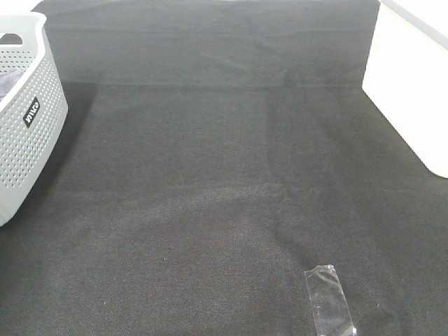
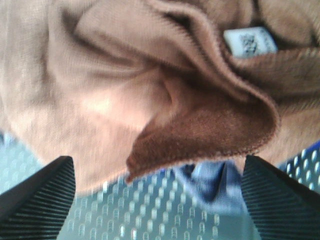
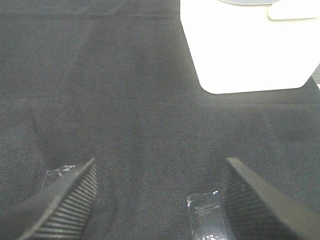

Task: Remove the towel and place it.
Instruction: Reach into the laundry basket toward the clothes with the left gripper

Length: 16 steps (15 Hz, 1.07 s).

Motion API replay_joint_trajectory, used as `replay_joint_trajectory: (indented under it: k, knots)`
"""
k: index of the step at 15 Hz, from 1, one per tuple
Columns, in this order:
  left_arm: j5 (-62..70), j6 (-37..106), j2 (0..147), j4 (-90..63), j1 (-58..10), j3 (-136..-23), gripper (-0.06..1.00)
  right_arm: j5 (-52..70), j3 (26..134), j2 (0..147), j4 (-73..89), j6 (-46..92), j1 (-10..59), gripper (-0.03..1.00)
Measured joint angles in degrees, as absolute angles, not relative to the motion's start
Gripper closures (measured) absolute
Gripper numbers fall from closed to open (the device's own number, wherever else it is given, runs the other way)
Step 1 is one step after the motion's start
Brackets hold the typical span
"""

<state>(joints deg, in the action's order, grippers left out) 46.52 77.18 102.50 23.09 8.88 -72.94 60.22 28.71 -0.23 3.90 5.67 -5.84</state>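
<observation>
The brown towel (image 2: 150,100) is lying bunched up in the white basket (image 1: 28,140), which is sitting at 9 o'clock on the black table cover (image 1: 210,175). Its white tag (image 2: 249,42) is showing, and a bluish cloth (image 2: 210,185) is peeking out beside it. The left gripper (image 2: 157,162) is hanging wide apart close to the towel, gripping nothing. The right gripper (image 3: 160,165) is gaping too, over the cover, holding nothing.

I am seeing a small black label (image 1: 31,112) with white capital letters on the wall of the perforated basket (image 1: 21,164), sitting at ten o'clock in the high view; the letters are running sideways and staying illegible. The towel (image 2: 125,100) is carrying a white tag (image 2: 248,42) showing blurred dark characters, possibly digits.
</observation>
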Motion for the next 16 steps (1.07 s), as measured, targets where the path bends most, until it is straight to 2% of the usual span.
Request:
replay_joint_trajectory:
  k: [4,7,9,12,13,16]
  knots:
    - [46.6,79.8,104.5,19.7,8.9,-73.1,0.11,60.2,28.7,-0.2,3.9,5.7,-5.8,0.29]
    - [46.6,79.5,105.7,19.6,8.9,-73.1,0.19,60.2,28.7,-0.2,3.9,5.7,-5.8,0.29]
    - [46.6,79.2,105.7,19.6,8.9,-73.1,0.36,60.2,28.7,-0.2,3.9,5.7,-5.8,0.29]
    - [46.1,77.8,105.7,19.0,8.9,-73.1,0.71,60.2,28.7,-0.2,3.9,5.7,-5.8,0.29]
    - [45.8,77.3,105.7,18.4,8.9,-73.1,0.78,60.2,28.7,-0.2,3.9,5.7,-5.8,0.29]
    - [44.6,73.9,105.8,16.0,8.9,-73.1,0.8,60.2,28.7,-0.2,3.9,5.7,-5.8,0.29]
